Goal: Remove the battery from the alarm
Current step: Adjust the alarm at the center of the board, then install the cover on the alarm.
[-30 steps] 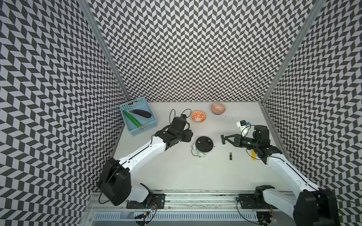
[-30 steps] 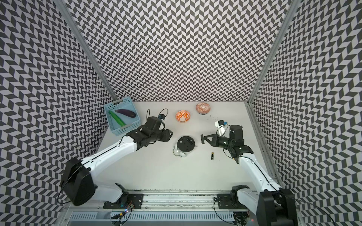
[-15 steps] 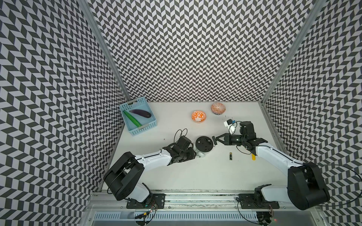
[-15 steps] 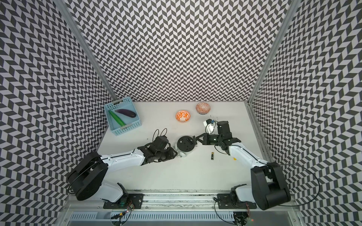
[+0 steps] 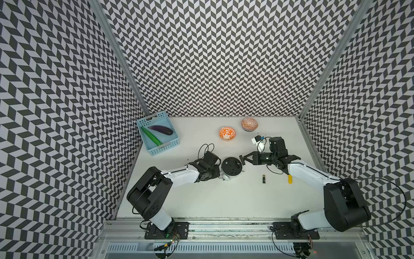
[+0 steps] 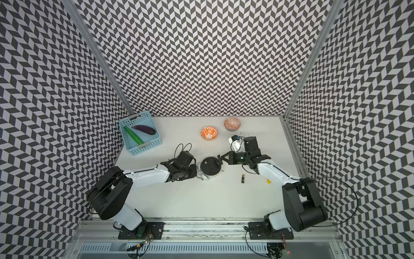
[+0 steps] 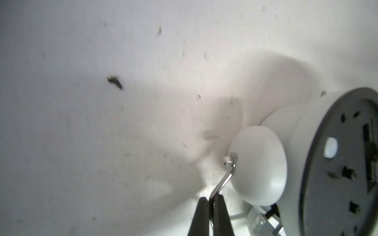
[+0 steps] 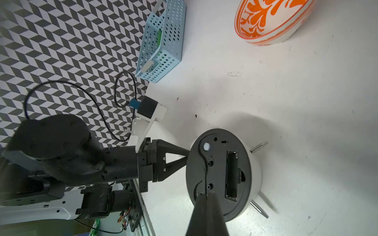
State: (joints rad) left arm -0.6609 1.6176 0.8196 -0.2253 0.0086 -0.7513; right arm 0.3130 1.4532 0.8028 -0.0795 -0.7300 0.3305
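Note:
The alarm (image 5: 231, 166) (image 6: 210, 166) lies face down mid-table, its black back turned up. In the right wrist view the battery slot (image 8: 232, 173) in that back is uncovered and looks empty. The battery (image 5: 264, 179) (image 6: 242, 178) lies loose on the table to the alarm's right. My left gripper (image 7: 273, 199) is shut on the alarm's thin metal handle (image 7: 225, 179) beside a white bell (image 7: 259, 165). My right gripper (image 5: 241, 159) (image 8: 206, 195) is shut with nothing held, its tips over the back's right edge.
A yellow handle (image 5: 290, 179) shows from under my right arm. Two orange-patterned bowls (image 5: 227, 133) (image 5: 249, 124) stand behind the alarm. A light blue basket (image 5: 167, 149) holding an aubergine and a cucumber stands at the back left.
My left arm dropped toward the table's front, came to the alarm's left side and shut on its handle. My right gripper moved left up to the alarm. The battery stayed put.

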